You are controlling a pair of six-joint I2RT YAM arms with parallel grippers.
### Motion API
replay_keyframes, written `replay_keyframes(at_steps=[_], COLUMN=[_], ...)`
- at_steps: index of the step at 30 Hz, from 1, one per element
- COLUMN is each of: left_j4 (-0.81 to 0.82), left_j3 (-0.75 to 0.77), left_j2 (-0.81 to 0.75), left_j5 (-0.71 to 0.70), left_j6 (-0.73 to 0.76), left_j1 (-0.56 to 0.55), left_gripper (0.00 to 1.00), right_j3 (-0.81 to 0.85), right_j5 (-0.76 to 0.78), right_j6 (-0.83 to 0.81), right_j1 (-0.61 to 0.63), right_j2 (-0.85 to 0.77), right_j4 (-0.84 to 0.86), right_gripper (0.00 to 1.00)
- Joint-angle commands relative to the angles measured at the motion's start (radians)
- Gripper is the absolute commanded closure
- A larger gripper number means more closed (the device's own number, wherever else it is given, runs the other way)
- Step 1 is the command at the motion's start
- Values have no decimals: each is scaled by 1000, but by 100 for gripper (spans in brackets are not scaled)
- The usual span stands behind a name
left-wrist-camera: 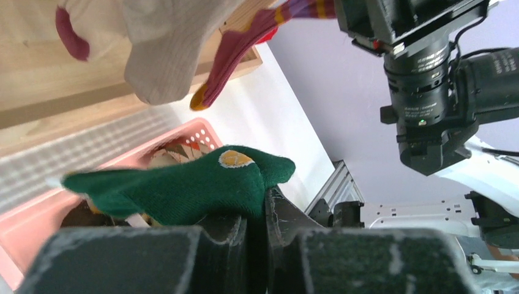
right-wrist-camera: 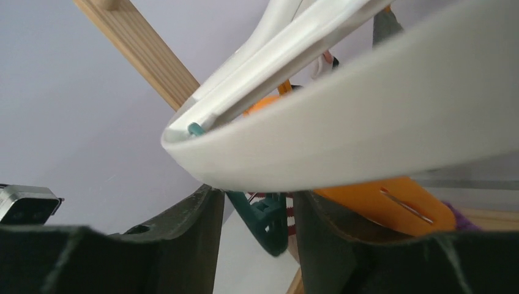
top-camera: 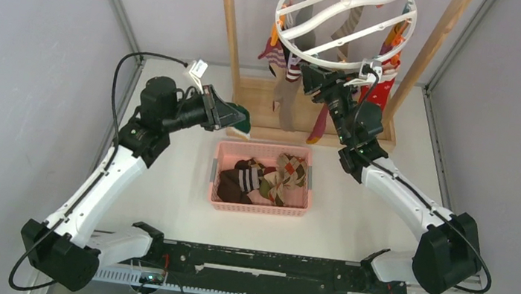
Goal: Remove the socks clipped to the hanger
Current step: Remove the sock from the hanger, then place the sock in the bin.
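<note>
The white ring hanger [top-camera: 347, 24] hangs from the wooden frame, several socks [top-camera: 285, 83] still clipped under its rim. My left gripper [top-camera: 237, 119] is shut on a green sock [left-wrist-camera: 183, 187] with a yellow patch, held just above the far left corner of the pink basket [top-camera: 219, 168]. My right gripper [top-camera: 309, 76] is open right under the hanger's near rim [right-wrist-camera: 343, 138]. A teal clip [right-wrist-camera: 264, 220] hangs between its fingers, untouched, and an orange clip [right-wrist-camera: 382, 202] lies against the right finger.
The pink basket holds several loose socks [top-camera: 268, 182], brown argyle and striped. The wooden frame's posts [top-camera: 230, 31] and base board [top-camera: 260, 98] stand behind it. A beige sock [left-wrist-camera: 165, 55] and a striped one [left-wrist-camera: 235, 52] dangle to the right of my left gripper.
</note>
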Motion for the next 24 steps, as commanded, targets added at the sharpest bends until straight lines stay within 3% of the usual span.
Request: replay_keyframes(at_steps=[1,9,24], left_j4=[33,35,93], left_j3=[-62,-141,-290], left_j2=[-56,-121,-106], left_j5=[23,11,-120], left_j6=[-9,-20,-17], left_j1=[-15,-51,-140], left_gripper=[86,85,81], right_j3=[39,0,-200], right_j5=[-23,-53,-57], right_j6=[1,-4,-10], right_j1=[-5,-2,36], right_j2=[-56,-99,-237], right_j4=[-32,-72,-153], right_gripper=[46,39,38])
